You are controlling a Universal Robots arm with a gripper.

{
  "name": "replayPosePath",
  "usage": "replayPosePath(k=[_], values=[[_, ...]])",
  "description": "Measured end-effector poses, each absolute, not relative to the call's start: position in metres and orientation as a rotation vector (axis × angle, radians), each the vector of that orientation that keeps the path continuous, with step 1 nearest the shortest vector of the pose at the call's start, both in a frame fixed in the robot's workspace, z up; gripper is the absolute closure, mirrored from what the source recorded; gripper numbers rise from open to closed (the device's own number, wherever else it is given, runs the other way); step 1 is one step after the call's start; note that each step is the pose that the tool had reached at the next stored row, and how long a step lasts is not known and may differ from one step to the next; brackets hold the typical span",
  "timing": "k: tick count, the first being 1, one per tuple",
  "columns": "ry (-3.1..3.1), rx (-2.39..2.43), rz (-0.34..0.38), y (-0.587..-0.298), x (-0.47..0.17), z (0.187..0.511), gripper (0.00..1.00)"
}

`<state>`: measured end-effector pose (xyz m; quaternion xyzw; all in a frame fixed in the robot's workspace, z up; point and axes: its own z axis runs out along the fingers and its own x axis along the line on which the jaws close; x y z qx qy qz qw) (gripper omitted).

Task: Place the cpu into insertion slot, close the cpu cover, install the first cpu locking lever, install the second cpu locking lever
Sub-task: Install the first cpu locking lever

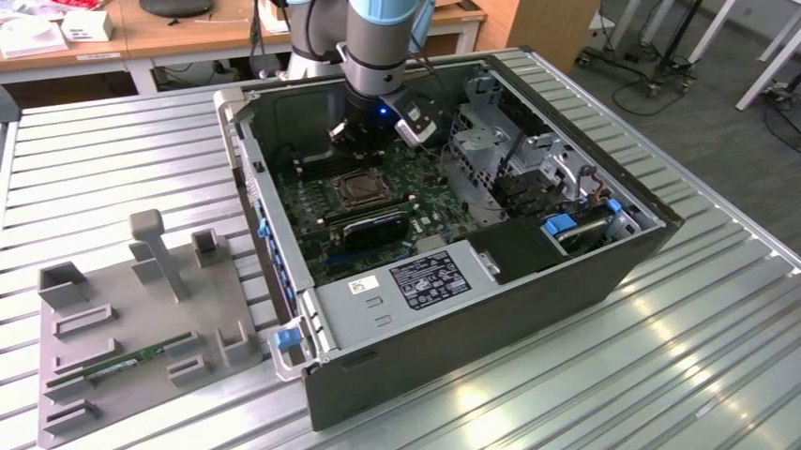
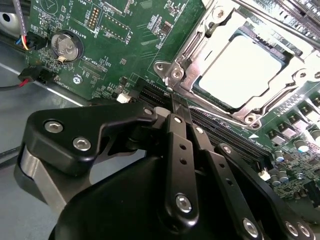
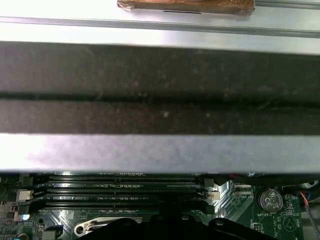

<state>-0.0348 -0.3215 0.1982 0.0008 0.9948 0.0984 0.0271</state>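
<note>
On the metal table (image 1: 626, 375), inside the open case (image 1: 414, 370), the clenched tool (image 2: 173, 105) sits by a corner of the cpu cover (image 2: 192, 60); slipping could gouge the motherboard (image 2: 125, 40).

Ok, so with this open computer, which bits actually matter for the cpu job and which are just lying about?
For the job:
cpu, seated in its socket
cpu cover, down over it
hand, by the cover's corner

Just lying about:
coin battery on the board
memory stick on the grey tray
</note>
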Motion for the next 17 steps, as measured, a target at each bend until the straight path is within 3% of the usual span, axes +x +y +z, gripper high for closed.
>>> replayPosePath(k=[17], values=[[3.076, 0.001, 0.259, -0.3211, -0.0348, 0.1981, 0.89]])
